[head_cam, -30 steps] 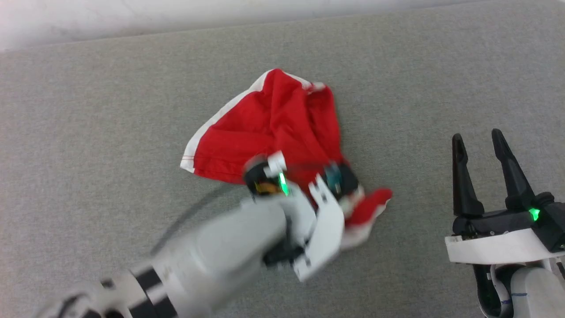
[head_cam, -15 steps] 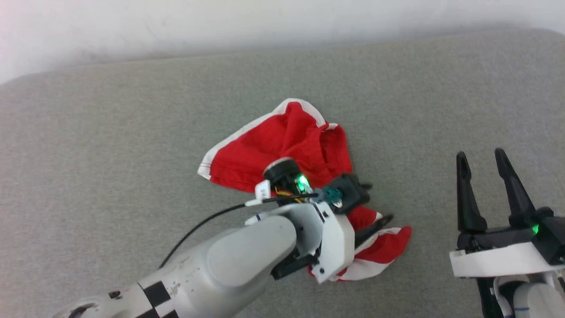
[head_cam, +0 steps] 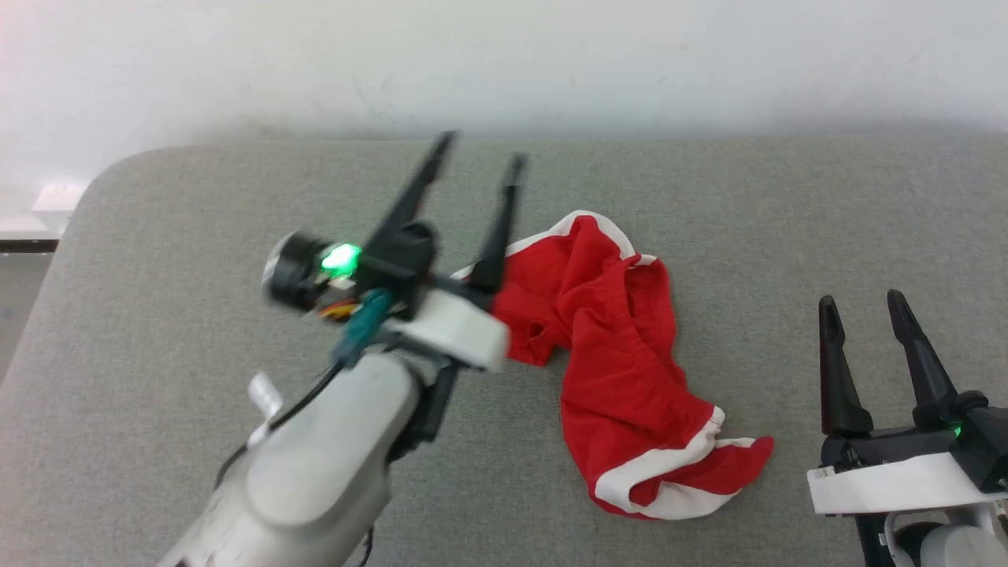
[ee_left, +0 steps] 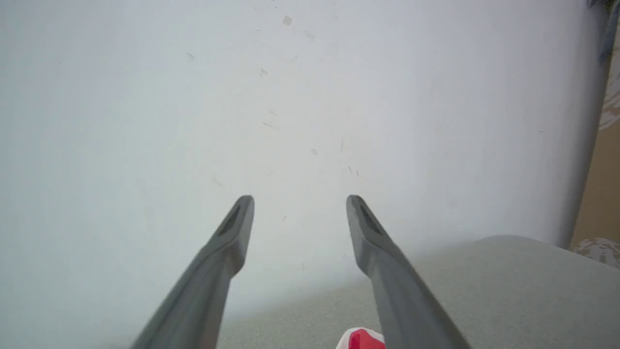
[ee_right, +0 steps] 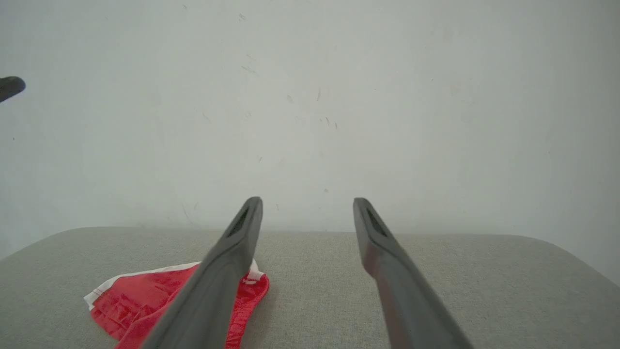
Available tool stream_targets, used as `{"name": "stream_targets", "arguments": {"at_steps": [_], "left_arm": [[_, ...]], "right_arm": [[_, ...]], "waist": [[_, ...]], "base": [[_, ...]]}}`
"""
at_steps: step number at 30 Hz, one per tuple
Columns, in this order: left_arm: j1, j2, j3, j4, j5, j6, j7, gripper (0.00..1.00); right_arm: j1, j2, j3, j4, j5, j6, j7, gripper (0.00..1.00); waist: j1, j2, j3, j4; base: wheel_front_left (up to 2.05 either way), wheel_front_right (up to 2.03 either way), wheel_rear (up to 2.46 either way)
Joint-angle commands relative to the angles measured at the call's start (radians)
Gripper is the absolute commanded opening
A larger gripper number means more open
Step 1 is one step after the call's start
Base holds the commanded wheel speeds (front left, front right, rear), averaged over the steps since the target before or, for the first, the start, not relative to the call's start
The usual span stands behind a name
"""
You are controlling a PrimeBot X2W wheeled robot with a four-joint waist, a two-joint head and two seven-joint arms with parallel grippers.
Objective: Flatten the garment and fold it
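The garment [head_cam: 622, 370] is a pair of red shorts with white trim, lying crumpled and twisted on the grey padded table [head_cam: 197, 236], one leg trailing toward the near right. My left gripper [head_cam: 482, 151] is raised above the garment's left edge, open and empty, fingers pointing at the wall. In the left wrist view, the left gripper [ee_left: 300, 201] faces the wall with a scrap of the garment [ee_left: 361, 339] below. My right gripper [head_cam: 860, 301] stands open and empty to the right of the garment. From the right gripper [ee_right: 307, 203], the garment [ee_right: 126, 300] lies to the lower left.
A white wall [head_cam: 504, 63] rises just behind the table's far edge. The table's rounded far-left corner [head_cam: 102, 173] drops off to the floor [head_cam: 16, 299]. Bare grey surface [ee_right: 484, 281] spreads around the garment on all sides.
My left gripper opened, let go of the garment and swung up and to the left. The garment now lies loose and drawn out. The head camera tilted up; the right arm held still.
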Motion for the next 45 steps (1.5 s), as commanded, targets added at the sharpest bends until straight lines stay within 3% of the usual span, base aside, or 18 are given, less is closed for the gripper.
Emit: {"name": "stream_targets", "arguments": {"at_steps": [1,4,8,12,19,30,35,39,43,44,45], "left_arm": [[0.075,0.012,0.056,-0.031,0.038,0.029,-0.004,1.0],[0.196,0.019,0.192,-0.096,0.107,0.07,-0.004,1.0],[0.352,0.012,0.353,-0.157,0.179,0.074,-0.004,1.0],[0.484,-0.015,0.457,-0.169,0.222,0.016,-0.004,1.0],[0.602,-0.083,0.538,-0.155,0.3,-0.107,-0.004,1.0],[0.588,-0.154,0.614,-0.157,0.382,-0.192,-0.004,1.0],[0.566,-0.176,0.633,-0.159,0.395,-0.211,-0.004,1.0],[0.553,-0.192,0.639,-0.157,0.399,-0.222,-0.004,1.0],[0.541,-0.205,0.641,-0.158,0.398,-0.227,-0.005,1.0],[0.541,-0.205,0.641,-0.158,0.398,-0.227,-0.005,1.0],[0.537,-0.208,0.64,-0.159,0.398,-0.228,-0.005,1.0]], "right_arm": [[0.014,0.002,-0.004,-0.003,-0.01,-0.001,-0.005,1.0],[0.02,0.002,-0.015,-0.003,-0.01,-0.001,-0.005,1.0],[0.03,0.002,-0.025,-0.002,-0.012,-0.001,-0.005,1.0],[0.041,0.002,-0.034,0.003,-0.009,-0.001,-0.005,1.0],[0.063,0.002,-0.037,0.016,0.0,-0.001,-0.005,1.0],[-0.046,-0.001,-0.048,-0.034,-0.076,-0.001,-0.005,1.0],[-0.217,-0.108,0.005,-0.015,-0.099,-0.001,-0.005,1.0],[-0.355,-0.27,0.149,0.163,-0.056,-0.001,-0.005,1.0],[-0.513,-0.441,0.394,0.333,0.107,-0.001,0.17,1.0],[-0.513,-0.441,0.394,0.333,0.107,-0.001,0.17,1.0],[-0.549,-0.478,0.46,0.349,0.162,-0.001,0.241,1.0]], "waist": [[0.0001,0.0,-0.01,0.013],[0.0001,0.0,-0.013,0.019],[0.0001,0.0,-0.02,0.023],[0.0001,0.0,-0.027,0.03],[0.0001,0.0,-0.041,0.041],[0.0001,0.0,-0.035,0.069],[0.0001,0.0,0.001,0.092],[0.0001,0.0,0.034,0.121],[0.0001,0.0,0.073,0.152],[0.0001,0.0,0.073,0.152],[0.0001,0.0,0.084,0.159]], "base": [[0.0,0.0,0.0],[0.0,0.0,0.0],[0.0,0.0,0.0],[0.0,0.0,0.0],[0.0,0.0,0.0],[0.0,0.0,0.0],[0.0,0.0,0.0],[0.0,0.0,0.0],[0.0,0.0,0.0],[0.0,0.0,0.0],[0.0,0.0,0.0]]}}
